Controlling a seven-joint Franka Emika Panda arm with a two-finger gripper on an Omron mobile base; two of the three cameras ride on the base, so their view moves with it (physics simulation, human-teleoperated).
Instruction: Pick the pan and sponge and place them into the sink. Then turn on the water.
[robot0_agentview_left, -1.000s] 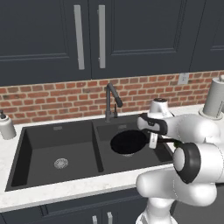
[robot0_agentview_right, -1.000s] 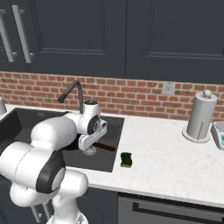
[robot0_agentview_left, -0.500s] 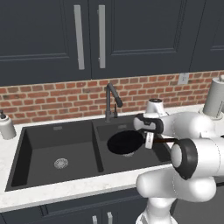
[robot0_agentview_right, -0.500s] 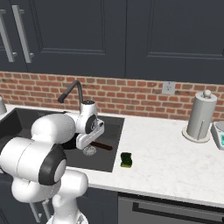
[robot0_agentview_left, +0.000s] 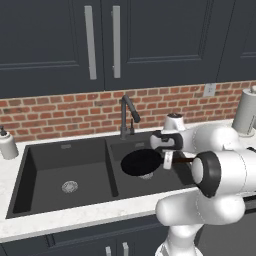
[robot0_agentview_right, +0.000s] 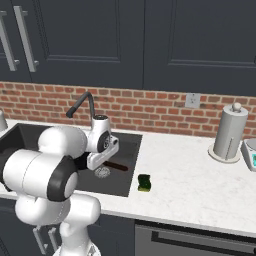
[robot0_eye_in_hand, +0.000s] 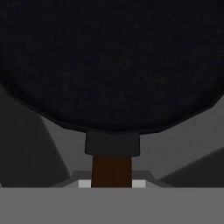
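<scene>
No readable writing anywhere. Fingers (robot0_agentview_left: 167, 160) clamped on the handle of the pan (robot0_agentview_left: 141, 162), held over the right basin of the sink (robot0_agentview_left: 60, 165); sponge (robot0_agentview_right: 144, 183) on the counter (robot0_agentview_right: 200, 185) just right of the sink. Farther back: faucet (robot0_agentview_left: 127, 116), soap bottle (robot0_agentview_left: 7, 144) at left, paper towel roll (robot0_agentview_right: 229, 132) at right, brick wall (robot0_agentview_right: 160, 107).

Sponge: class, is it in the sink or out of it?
Out. The sponge lies on the white counter, just right of the sink rim.

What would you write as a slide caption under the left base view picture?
Robot gripper holds a black pan by its handle over the right basin of the sink, beside the faucet.
</scene>
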